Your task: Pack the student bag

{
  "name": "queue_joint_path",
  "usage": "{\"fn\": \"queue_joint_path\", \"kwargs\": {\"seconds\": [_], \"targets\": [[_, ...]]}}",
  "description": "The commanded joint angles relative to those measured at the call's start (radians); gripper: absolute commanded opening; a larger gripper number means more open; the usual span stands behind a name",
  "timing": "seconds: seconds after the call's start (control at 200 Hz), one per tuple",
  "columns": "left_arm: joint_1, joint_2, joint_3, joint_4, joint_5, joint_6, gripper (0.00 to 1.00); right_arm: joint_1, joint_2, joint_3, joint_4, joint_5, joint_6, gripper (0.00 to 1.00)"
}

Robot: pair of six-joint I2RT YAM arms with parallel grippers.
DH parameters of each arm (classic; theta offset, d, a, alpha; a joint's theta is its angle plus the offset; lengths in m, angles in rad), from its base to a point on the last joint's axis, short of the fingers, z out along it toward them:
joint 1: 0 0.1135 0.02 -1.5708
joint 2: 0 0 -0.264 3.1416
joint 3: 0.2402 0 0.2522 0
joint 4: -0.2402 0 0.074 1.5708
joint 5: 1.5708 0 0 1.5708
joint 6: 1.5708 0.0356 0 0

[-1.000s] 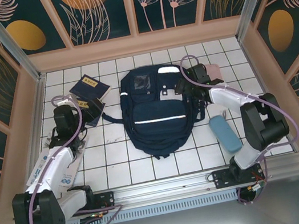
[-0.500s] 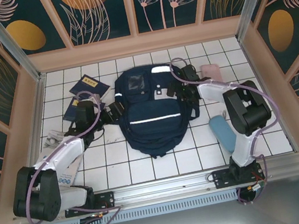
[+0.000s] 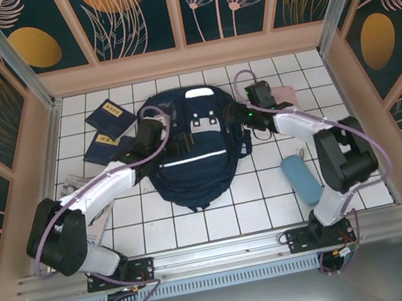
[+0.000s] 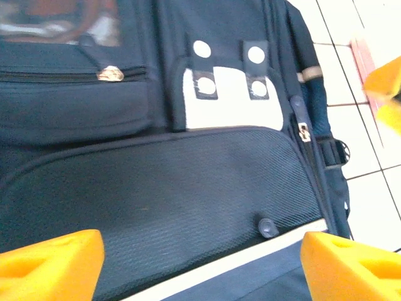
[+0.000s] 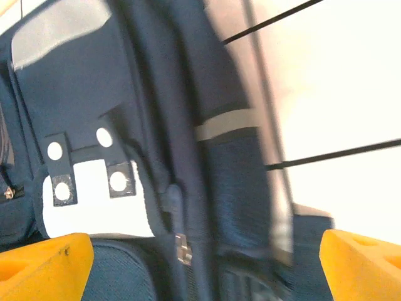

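White tiled table (image 3: 199, 229), floral walls | student bag (image 3: 197, 147) lies flat at centre | my left gripper (image 3: 150, 134) and right gripper (image 3: 253, 107) over its upper sides, both spread apart, empty | I should pinch the zipper pull (image 4: 303, 132) squarely, not fabric

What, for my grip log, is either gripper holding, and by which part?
Nothing: left gripper and right gripper both hang open over the bag.

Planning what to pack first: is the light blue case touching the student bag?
Apart. The top view shows bare white tiles between the light blue case and the student bag.
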Motion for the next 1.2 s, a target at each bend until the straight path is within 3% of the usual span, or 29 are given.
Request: {"fn": "queue_joint_path", "kwargs": {"seconds": [0.0, 0.22, 0.325, 0.445, 0.515, 0.586, 0.701, 0.971, 1.196], "targets": [[-0.103, 0.090, 0.128, -0.179, -0.128, 0.076, 0.75, -0.049, -0.099, -0.084, -0.012, 0.007, -0.029, 0.94], [-0.280, 0.384, 0.487, -0.438, -0.279, 0.074, 0.57, -0.135, -0.213, -0.201, 0.008, -0.022, -0.025, 0.95], [-0.335, 0.495, 0.619, -0.507, -0.313, 0.065, 0.56, -0.167, -0.233, -0.227, 0.022, -0.043, -0.023, 0.95], [-0.369, 0.595, 0.732, -0.584, -0.356, 0.056, 0.56, -0.202, -0.251, -0.248, 0.033, -0.068, -0.029, 0.95], [-0.379, 0.647, 0.793, -0.639, -0.384, 0.053, 0.50, -0.218, -0.257, -0.256, 0.037, -0.082, -0.035, 0.95], [-0.383, 0.692, 0.851, -0.695, -0.418, 0.043, 0.36, -0.231, -0.256, -0.262, 0.041, -0.095, -0.038, 0.95], [-0.387, 0.741, 0.917, -0.765, -0.457, 0.023, 0.32, -0.239, -0.249, -0.267, 0.047, -0.110, -0.039, 0.95], [-0.392, 0.771, 0.928, -0.831, -0.466, -0.012, 0.34, -0.247, -0.235, -0.265, 0.051, -0.127, -0.030, 0.95], [-0.421, 0.772, 0.934, -0.876, -0.469, -0.013, 0.48, -0.247, -0.231, -0.262, 0.051, -0.135, -0.026, 0.94]]}}
